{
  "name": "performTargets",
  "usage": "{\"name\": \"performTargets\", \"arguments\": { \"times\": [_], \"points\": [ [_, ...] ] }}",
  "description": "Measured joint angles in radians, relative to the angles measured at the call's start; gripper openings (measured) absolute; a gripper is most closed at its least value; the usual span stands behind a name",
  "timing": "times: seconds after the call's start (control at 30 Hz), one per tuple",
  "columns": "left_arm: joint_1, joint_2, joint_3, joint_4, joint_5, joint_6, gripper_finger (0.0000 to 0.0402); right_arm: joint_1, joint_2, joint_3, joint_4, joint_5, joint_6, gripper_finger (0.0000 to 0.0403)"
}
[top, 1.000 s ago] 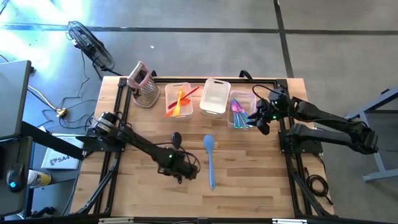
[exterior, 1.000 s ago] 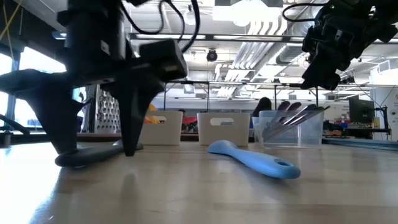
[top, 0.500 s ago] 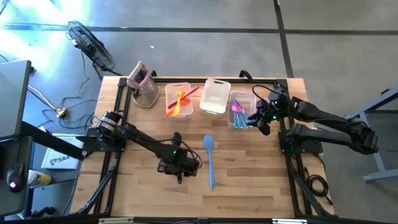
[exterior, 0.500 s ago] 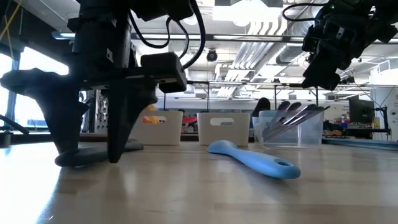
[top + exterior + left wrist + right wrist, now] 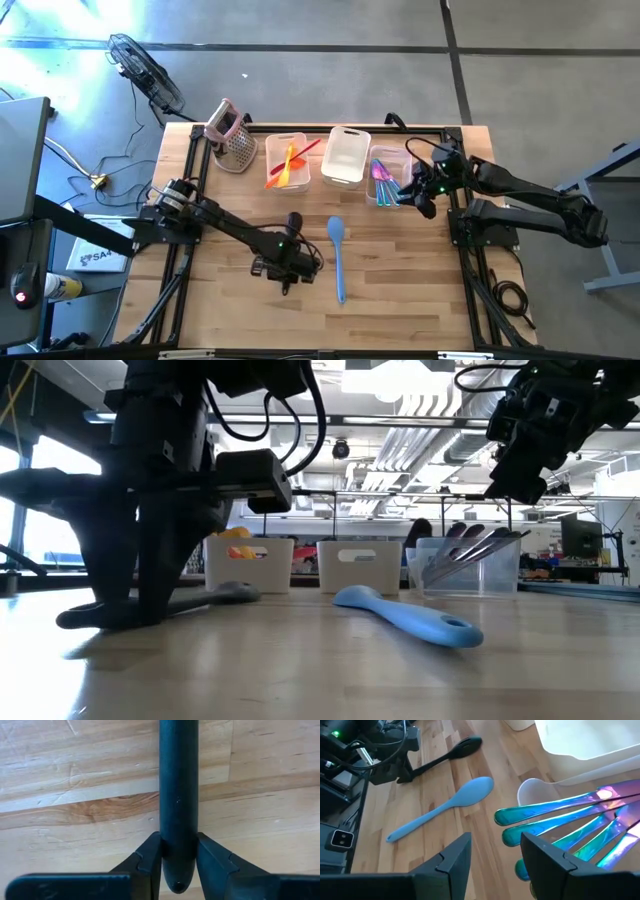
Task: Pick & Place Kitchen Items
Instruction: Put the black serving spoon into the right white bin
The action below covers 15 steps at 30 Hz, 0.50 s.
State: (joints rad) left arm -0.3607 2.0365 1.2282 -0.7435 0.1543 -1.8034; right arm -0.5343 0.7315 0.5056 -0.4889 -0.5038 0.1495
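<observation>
A pale butcher-block table [image 5: 400, 290] stands on a grey concrete floor, three bins lined up along its far edge. Taking the table top in the overhead view as a clock face, the left gripper [image 5: 288, 262] sits near the centre, a little toward 7 o'clock, its jaws pressed against both sides of the handle end of the dark spoon [image 5: 178, 795], which lies flat on the wood with its bowl toward 12. The blue spoon [image 5: 337, 255] lies just beside it toward 3 o'clock, untouched. The right gripper [image 5: 424, 200] hangs near 2 o'clock beside the right-hand bin [image 5: 389, 178], which holds shiny utensils; its jaws stand apart and hold nothing.

The step in hand looks like the pickup of the dark spoon: grip closing, lift not yet begun. The next move probably calls for a straight lift so the slim handle does not pivot between the pads, then a carry toward a bin at 12 o'clock. Which bin I cannot tell.
</observation>
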Motion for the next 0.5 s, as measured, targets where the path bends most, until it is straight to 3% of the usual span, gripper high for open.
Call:
{"name": "performTargets", "arguments": {
  "times": [0.5],
  "points": [
    [0.001, 0.007, 0.038, -0.023, 0.027, 0.027, 0.0085, 0.139, 0.0, 0.0, 0.0, 0.007, 0.004, 0.0165]
  ]
}}
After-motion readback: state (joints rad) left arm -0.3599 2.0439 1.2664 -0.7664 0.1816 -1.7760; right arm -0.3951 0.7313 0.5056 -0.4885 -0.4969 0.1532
